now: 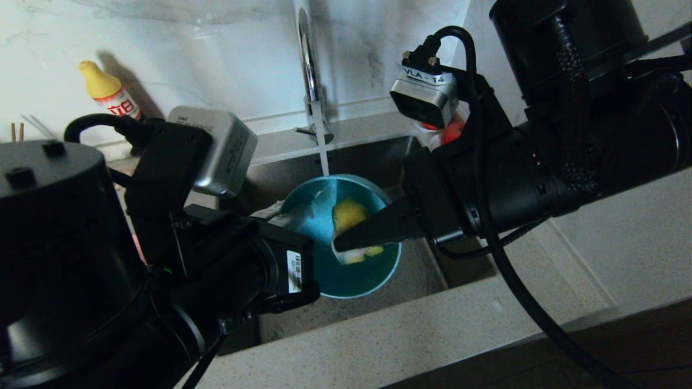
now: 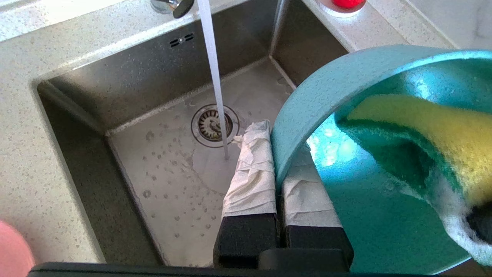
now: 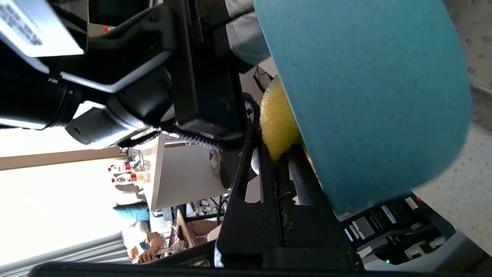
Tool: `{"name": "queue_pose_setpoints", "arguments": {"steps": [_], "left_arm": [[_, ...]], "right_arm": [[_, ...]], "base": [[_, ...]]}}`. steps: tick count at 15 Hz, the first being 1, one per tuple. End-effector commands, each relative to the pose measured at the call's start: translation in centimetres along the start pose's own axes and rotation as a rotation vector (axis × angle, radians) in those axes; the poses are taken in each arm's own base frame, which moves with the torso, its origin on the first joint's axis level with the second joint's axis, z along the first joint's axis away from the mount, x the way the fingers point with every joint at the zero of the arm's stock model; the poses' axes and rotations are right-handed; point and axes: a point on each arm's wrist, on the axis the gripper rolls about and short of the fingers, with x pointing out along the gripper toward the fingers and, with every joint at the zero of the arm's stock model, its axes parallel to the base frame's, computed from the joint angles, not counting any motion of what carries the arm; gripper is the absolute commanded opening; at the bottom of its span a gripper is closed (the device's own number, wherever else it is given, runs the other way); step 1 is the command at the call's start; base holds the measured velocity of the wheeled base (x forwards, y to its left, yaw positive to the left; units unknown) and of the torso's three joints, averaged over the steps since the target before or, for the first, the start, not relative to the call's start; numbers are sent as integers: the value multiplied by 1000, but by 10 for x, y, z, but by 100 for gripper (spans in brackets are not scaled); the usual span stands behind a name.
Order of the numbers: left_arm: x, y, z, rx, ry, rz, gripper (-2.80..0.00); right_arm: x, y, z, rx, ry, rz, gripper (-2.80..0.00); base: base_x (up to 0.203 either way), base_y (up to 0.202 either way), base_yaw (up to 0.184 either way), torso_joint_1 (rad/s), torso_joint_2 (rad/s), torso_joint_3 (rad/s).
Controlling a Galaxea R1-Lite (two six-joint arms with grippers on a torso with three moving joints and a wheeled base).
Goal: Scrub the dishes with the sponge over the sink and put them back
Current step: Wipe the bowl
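The teal bowl (image 1: pixel 346 237) sits at the centre of the head view, tipped on edge over the sink (image 1: pixel 378 156), its hollow turned toward the camera; the yellow sponge (image 1: pixel 348 213) lies inside it, pressed to the inner wall; a thin stream from the tap (image 1: pixel 309 59) falls just behind the bowl's upper rim. The left gripper (image 2: pixel 276 173), lower centre in its wrist view, is pinched tight on the bowl's rim, one cloth-wrapped finger on either side; the right gripper (image 1: pixel 346 243), reaching in from the right of the head view, is clamped on the sponge.

This looks like the scrubbing step, on the bowl; the next move probably calls for rubbing the sponge round the inside while the left grip stays firm, then rinsing it and setting it back.

The left wrist view alone shows the drain (image 2: pixel 214 125), the wet sink floor and the sponge's dark green face; the right wrist view shows the bowl's outside and a bulge of sponge at its edge; only the head view shows a yellow bottle (image 1: pixel 108 89) at upper left.
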Motion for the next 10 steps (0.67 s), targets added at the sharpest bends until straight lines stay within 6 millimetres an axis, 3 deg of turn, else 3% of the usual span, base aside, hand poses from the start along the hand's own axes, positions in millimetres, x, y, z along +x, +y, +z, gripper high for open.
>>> {"name": "queue_pose_setpoints", "arguments": {"steps": [1, 10], "left_arm": [[-1, 0, -1, 2, 2, -1, -280], [-3, 2, -6, 9, 13, 2, -280]], "right_arm": [[2, -2, 1, 5, 2, -1, -280], [-26, 6, 3, -12, -60, -6, -280]], "base": [[0, 0, 0, 0, 0, 0], [0, 0, 0, 0, 0, 0]]}}
